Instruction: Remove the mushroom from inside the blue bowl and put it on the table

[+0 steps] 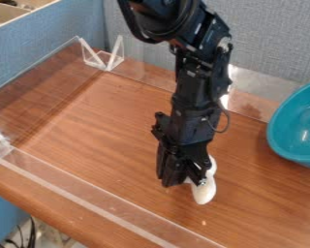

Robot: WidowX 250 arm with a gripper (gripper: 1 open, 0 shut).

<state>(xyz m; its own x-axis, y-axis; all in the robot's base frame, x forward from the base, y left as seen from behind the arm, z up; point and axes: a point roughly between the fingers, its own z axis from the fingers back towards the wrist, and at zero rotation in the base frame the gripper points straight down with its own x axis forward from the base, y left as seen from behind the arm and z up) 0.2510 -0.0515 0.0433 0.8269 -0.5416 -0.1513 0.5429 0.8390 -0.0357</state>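
A: Start with the biggest thing. What carries it all?

B: The surface (112, 136), wood-grained, with clear low walls along its edges.

A: And the arm?

B: The black robot arm (194, 87) reaches down from the far side, its wrist near the middle of the scene.

A: Where is the bowl?

B: The blue bowl (297, 131) sits at the right, partly cut off by the edge of the view and well apart from the fingers (181, 178).

A: So the mushroom is out?

B: Yes. The white mushroom (204, 185) is down by the fingertips, left of the bowl and nearer to us, partly hidden behind them.

A: Are the fingers grasping it?

B: They look clenched, and the mushroom seems to be pinched at their tips, though the dark parts cover the contact, so I can't be sure.

A: Which step is this, then?

B: I'd judge it the set-down, the last part of the job. I can't tell whether the mushroom's full weight is on the wood.

A: What does the next move call for?

B: Make sure it rests on the surface, spread the fingers gently, then lift straight up without dragging or tipping it.
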